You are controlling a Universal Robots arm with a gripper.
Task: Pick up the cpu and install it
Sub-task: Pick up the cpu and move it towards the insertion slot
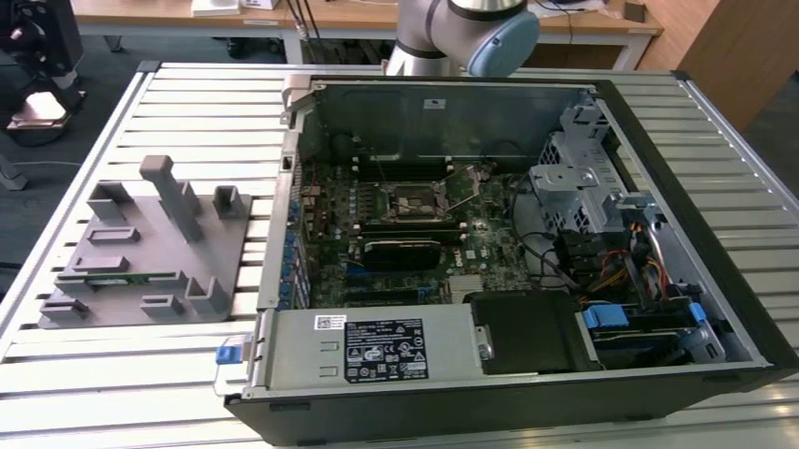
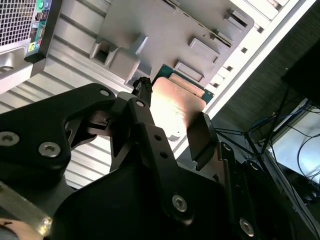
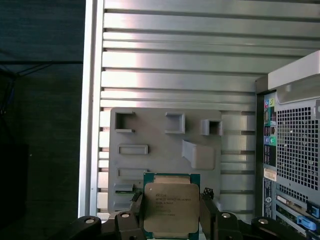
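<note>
Robotics lab, bench rigged for computer-assembly work.

We note a slatted aluminium surface [image 1: 187, 103] carrying an open desktop computer case [image 1: 450, 112] with its motherboard [image 1: 413, 224] exposed. A grey moulded parts fixture [image 1: 138, 248] lies just beside the case. An industrial robot arm [image 1: 469, 37] rises at the surface's far edge. Wooden desks [image 1: 362, 17] with trailing cables stand behind it, and a dark floor [image 1: 37, 201] surrounds the surface.
</note>
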